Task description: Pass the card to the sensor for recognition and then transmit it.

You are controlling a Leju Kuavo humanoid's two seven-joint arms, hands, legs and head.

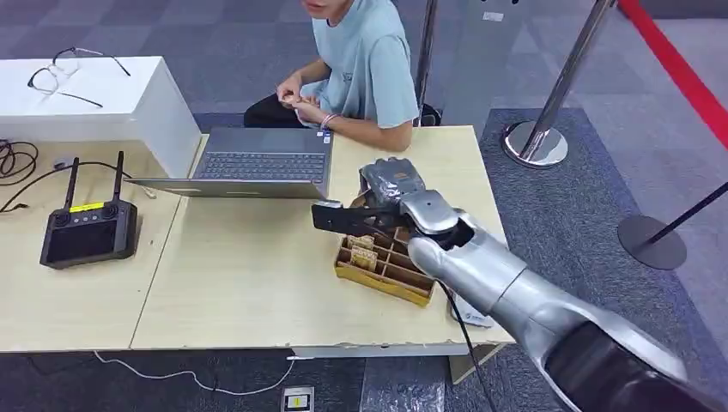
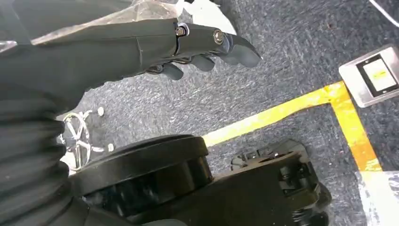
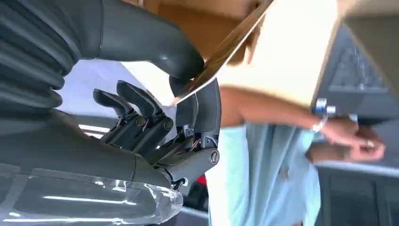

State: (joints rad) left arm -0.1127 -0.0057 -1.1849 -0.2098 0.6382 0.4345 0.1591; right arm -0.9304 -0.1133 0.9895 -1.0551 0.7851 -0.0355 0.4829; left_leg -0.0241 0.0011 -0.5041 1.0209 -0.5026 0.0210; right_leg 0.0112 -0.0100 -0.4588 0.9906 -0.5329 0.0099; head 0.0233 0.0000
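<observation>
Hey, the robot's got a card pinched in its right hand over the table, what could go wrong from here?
1. The card is pinched only at its edge by the right hand, so it might slip.
2. The hand hangs just above the wooden tray; a dropped card could land among the compartments.
3. The laptop and the seated person are close, so a wide swing could hit them.

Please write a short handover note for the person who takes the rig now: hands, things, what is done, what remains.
Right hand: pinches a card between thumb and a finger, raised over the wooden card box on the table.
Left hand: hangs by the floor, fingers apart, holding nothing.
Done: card picked up.
Left: present it to the sensor, which I cannot identify here, then pass it on, probably to the seated person.
</observation>
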